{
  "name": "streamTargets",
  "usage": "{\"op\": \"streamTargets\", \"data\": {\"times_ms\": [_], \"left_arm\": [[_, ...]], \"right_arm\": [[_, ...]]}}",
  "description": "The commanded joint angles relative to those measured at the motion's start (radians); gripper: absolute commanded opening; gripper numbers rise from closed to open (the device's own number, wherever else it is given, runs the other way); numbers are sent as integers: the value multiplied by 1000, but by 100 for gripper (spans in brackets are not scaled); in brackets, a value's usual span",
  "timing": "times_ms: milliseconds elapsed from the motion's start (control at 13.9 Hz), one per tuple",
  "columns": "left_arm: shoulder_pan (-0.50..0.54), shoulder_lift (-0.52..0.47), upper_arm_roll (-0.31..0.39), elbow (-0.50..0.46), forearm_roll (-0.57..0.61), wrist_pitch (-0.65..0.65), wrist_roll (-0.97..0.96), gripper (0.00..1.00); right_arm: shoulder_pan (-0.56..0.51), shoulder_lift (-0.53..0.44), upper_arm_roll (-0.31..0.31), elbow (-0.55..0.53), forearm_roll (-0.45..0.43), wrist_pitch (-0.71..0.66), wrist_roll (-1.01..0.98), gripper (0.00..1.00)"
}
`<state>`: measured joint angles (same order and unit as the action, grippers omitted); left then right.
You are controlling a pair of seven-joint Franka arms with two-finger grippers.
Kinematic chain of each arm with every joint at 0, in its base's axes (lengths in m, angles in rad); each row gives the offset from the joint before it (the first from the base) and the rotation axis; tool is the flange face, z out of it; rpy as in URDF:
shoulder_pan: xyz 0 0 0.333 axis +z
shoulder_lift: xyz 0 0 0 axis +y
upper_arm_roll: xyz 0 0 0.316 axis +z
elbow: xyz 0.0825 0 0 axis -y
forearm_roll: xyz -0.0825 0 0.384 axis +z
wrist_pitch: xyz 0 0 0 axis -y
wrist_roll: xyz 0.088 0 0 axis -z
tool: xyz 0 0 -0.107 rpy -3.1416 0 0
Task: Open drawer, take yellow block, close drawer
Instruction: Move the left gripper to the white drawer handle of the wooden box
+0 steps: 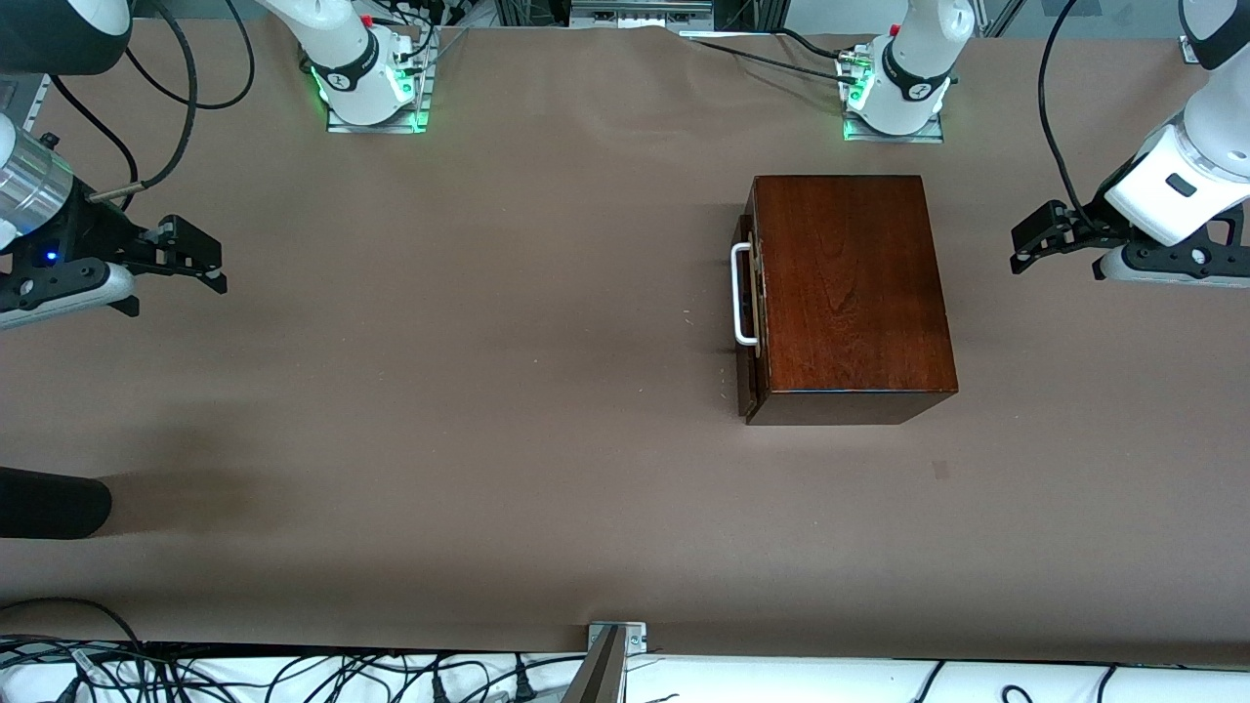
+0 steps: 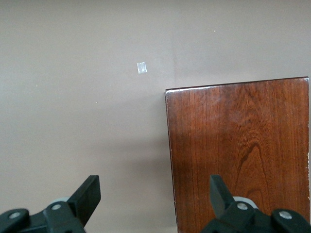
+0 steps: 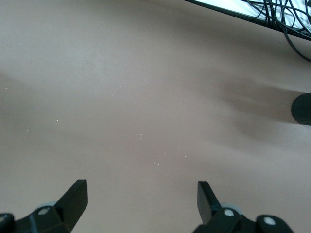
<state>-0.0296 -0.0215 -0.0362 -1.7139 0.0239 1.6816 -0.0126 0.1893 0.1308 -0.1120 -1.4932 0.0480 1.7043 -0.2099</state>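
while both arms hang back at their own ends of the table, the wooden box [image 1: 850, 293] sits toward the left arm's end with its drawer [image 1: 750, 312] shut or very nearly so, front turned toward the right arm's end. the yellow block is nowhere to be seen; it is presumably inside, though that is only a guess from the task. the white u-shaped handle [image 1: 742, 295] stands proud of the dark front and looks like the one sensible place to take hold: a stiff, thin bar, probably smooth and a bit slippery, so the fingers should close squarely across its middle. the box looks solid and heavy enough, yet its polished body may slide on the brown table cover [image 1: 439, 391] when the drawer is pulled. the left gripper [image 2: 154, 194] hovers with jaws spread, empty, over the box's edge. the right gripper [image 3: 142, 196] hovers over bare cover, jaws wide apart, empty too.
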Motion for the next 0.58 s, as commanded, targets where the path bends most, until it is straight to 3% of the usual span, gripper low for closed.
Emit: {"op": "streamTargets", "data": {"times_ms": [0, 503], "left_arm": [[8, -14, -5, -10, -12, -11, 17, 100], [4, -5, -5, 4, -13, -42, 3, 100]], "right_arm": [[-1, -5, -3, -1, 15, -9, 4, 100], [-1, -8, -2, -1, 13, -14, 9, 100]]}}
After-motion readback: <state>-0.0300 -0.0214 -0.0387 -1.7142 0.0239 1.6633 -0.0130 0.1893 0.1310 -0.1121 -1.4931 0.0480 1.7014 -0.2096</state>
